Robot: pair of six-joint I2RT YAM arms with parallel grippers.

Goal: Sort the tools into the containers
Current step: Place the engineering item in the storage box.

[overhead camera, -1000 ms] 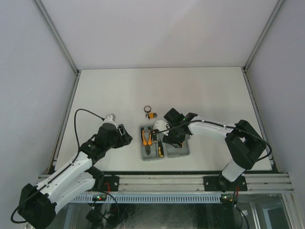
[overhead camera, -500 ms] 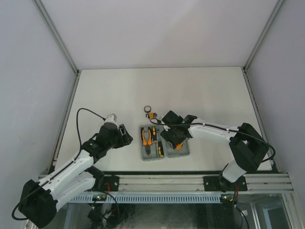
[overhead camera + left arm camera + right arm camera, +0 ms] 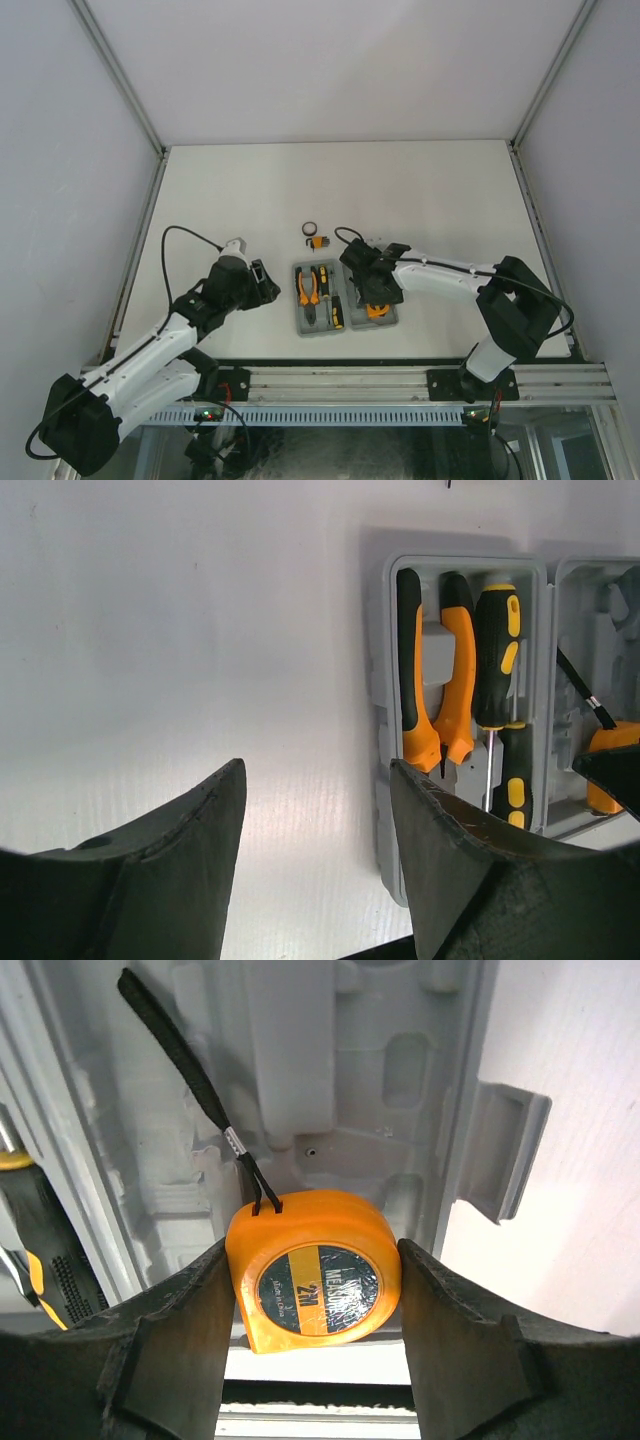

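With pliers and both screwdrivers lying in the case's left half, my right end effector gripped the tape measure in the right half, my left end effector hung released beside the case, and what looked like the hex key set and ring lay unsorted on the bench.

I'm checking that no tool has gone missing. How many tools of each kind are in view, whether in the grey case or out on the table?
screwdrivers: 2
pliers: 1
tape measure: 1
hex key set: 1
black ring: 1
Total: 6
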